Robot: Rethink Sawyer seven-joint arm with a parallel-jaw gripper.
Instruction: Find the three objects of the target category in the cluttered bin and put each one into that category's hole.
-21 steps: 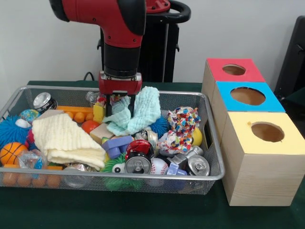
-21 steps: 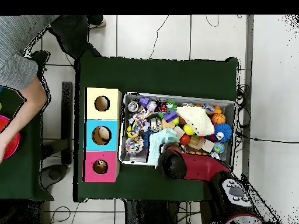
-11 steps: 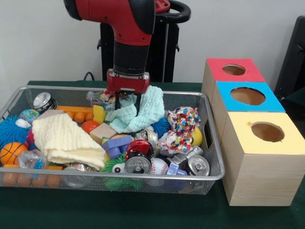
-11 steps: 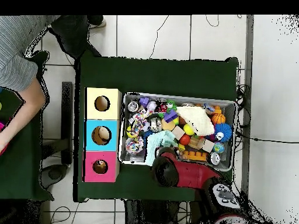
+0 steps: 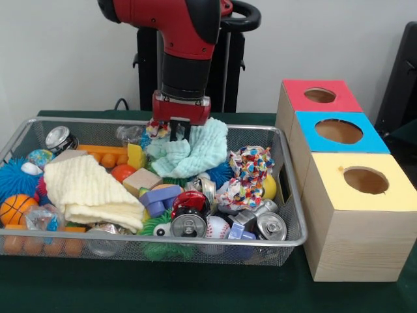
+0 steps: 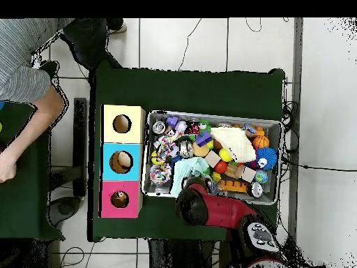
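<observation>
Front view, claw (image 5: 180,134) gripping soft ribbed cloth (image 5: 190,151)

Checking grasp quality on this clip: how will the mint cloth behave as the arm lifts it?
The mint cloth will likely hang limp: it droops in folds beneath the pincer. It seems light, since it bunches loosely. A trailing edge may drag across the toys in the bin or snag on them.

Hand (image 5: 177,134) and mint cloth (image 5: 189,150) nearer the boxes (image 5: 339,176).
</observation>
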